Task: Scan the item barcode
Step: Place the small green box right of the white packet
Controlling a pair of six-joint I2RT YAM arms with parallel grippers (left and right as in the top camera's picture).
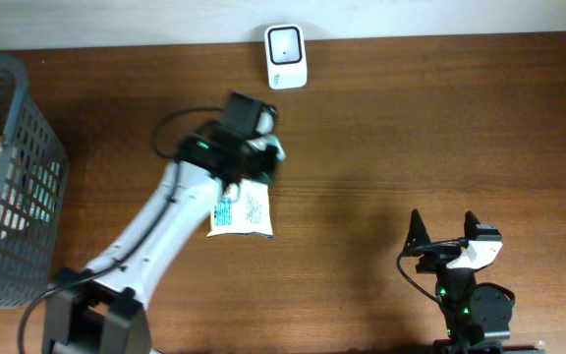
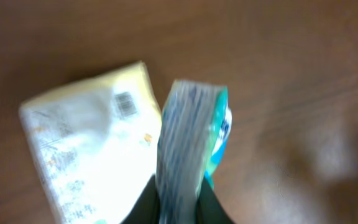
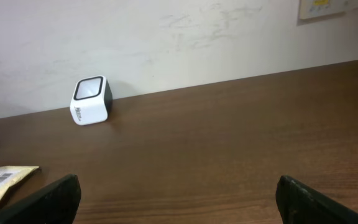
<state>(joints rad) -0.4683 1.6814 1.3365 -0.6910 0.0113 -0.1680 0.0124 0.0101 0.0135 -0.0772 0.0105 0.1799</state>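
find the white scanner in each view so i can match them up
Overhead: white scanner at top centre, at the far edge of the table.
Left wrist: not in it.
Right wrist: scanner left of centre, at the far edge.
Shared landmark: cream packet, centre overhead, left in left wrist, bottom-left corner in right wrist.

The brown wooden tabletop (image 1: 440, 128) lies open across its right half, from the far wall down to the right claw (image 1: 444, 218), which stands at the near edge with jaws spread wide. A small white box scanner (image 1: 285, 56) sits against the far wall. The white left arm (image 1: 165, 221) crosses the middle diagonally, its left claw (image 2: 178, 202) clamped on a blue-striped packet (image 2: 188, 137). A flat pale printed packet (image 1: 249, 216) lies beneath it. A grey mesh basket (image 1: 28, 147) blocks the left edge.
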